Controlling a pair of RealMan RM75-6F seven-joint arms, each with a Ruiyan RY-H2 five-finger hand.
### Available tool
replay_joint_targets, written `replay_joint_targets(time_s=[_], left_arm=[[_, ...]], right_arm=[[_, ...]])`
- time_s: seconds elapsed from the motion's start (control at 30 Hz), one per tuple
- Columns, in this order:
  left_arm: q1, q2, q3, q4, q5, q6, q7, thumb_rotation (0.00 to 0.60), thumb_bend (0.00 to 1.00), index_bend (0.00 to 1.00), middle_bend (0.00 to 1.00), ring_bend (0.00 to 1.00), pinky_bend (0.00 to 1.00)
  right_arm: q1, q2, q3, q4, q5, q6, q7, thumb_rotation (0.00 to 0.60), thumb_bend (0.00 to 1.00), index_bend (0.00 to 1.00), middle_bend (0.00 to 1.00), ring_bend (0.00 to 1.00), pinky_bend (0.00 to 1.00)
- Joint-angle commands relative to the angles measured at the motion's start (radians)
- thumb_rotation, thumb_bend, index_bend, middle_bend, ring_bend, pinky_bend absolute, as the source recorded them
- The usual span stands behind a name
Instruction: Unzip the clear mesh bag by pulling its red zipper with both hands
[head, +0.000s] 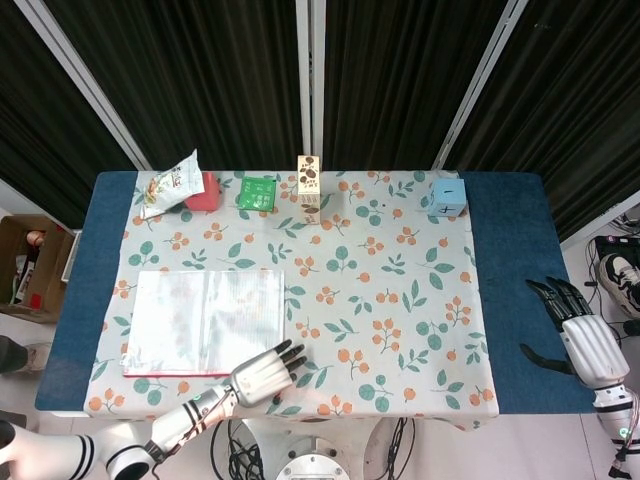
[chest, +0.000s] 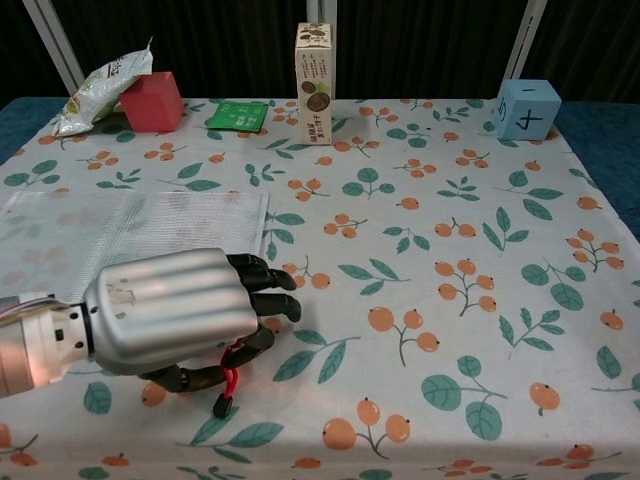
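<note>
Left hand (chest: 165, 320) sits low at the lower left of the chest view, back of the hand up, forearm coming in from the left edge, dark fingers (chest: 262, 285) curled forward and down onto the cloth. Thumb tucked under; between it and the fingers I'm pinching the red zipper pull (chest: 232, 381), a short red cord with a dark tip hanging just below my palm. In the head view the same hand (head: 265, 372) shows at the bottom centre-left, wrist angled toward the lower left corner, fingertips pointing up-right.

Clear mesh bag (chest: 120, 240) lies flat in the left half of the chest view, its near right corner just beside my knuckles; in the head view it (head: 205, 320) is the pale rectangle at centre-left, with a red strip along its lower edge, that edge near my hand.

Right hand (head: 580, 335) is at the far right edge of the head view, off the floral tablecloth (chest: 420, 220), over the blue table edge; fingers spread and pointing up, thumb out to the left, holding nothing. Not seen in the chest view.

Back row, upper frame: snack packet (chest: 105, 85), red cube (chest: 152, 101), green sachet (chest: 238, 114), upright carton (chest: 314, 70), blue cube (chest: 527, 108).
</note>
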Motion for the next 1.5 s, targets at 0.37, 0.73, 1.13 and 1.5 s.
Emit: replay_joint_targets(time_s=[0.37, 0.73, 1.13, 1.5], left_arm=[[0.132, 0.026, -0.002, -0.061, 0.059, 0.299, -0.01, 0.6, 0.4, 0.65, 0.38, 0.29, 0.3], [0.208, 0.008, -0.002, -0.079, 0.135, 0.436, 0.076, 0.6, 0.39, 0.69, 0.42, 0.31, 0.3], [0.299, -0.043, -0.043, -0.082, 0.145, 0.556, 0.202, 0.6, 0.38, 0.77, 0.29, 0.14, 0.14], [0.384, -0.097, -0.062, -0.088, 0.162, 0.656, 0.286, 0.6, 0.39, 0.76, 0.45, 0.35, 0.44]], right_arm=[[0.159, 0.082, 0.043, -0.173, -0.099, -0.126, -0.095, 0.6, 0.15, 0.06, 0.12, 0.0, 0.03], [0.426, 0.047, 0.15, -0.406, -0.036, -0.461, -0.266, 0.6, 0.15, 0.09, 0.12, 0.0, 0.03], [0.57, -0.07, 0.209, -0.467, 0.13, -0.632, -0.452, 0.6, 0.15, 0.09, 0.12, 0.0, 0.01], [0.69, -0.209, 0.262, -0.429, 0.314, -0.689, -0.647, 0.6, 0.15, 0.11, 0.12, 0.0, 0.01]])
